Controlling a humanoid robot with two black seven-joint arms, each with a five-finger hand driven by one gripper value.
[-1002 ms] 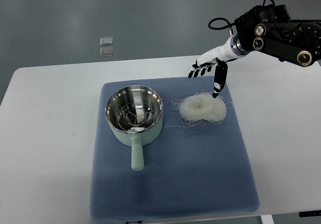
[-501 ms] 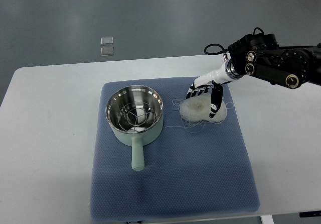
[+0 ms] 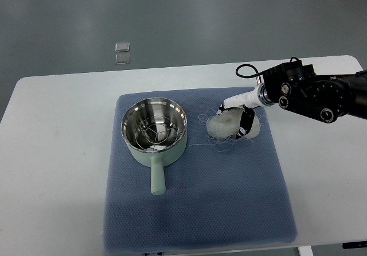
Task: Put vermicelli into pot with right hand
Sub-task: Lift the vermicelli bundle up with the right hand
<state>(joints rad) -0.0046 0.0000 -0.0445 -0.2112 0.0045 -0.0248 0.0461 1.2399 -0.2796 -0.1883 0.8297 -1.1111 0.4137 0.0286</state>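
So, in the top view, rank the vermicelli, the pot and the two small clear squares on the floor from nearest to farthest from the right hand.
1. Vermicelli: on the blue mat, with the right hand on it.
2. Pot: to the picture's left of the hand, on the same mat.
3. Clear squares: on the floor beyond the table, upper left.

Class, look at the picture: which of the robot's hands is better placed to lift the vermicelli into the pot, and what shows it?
The right hand. Its arm enters from the right edge and its fingers are already down on the vermicelli, which lies on the blue mat just right of the pot. No left arm shows.
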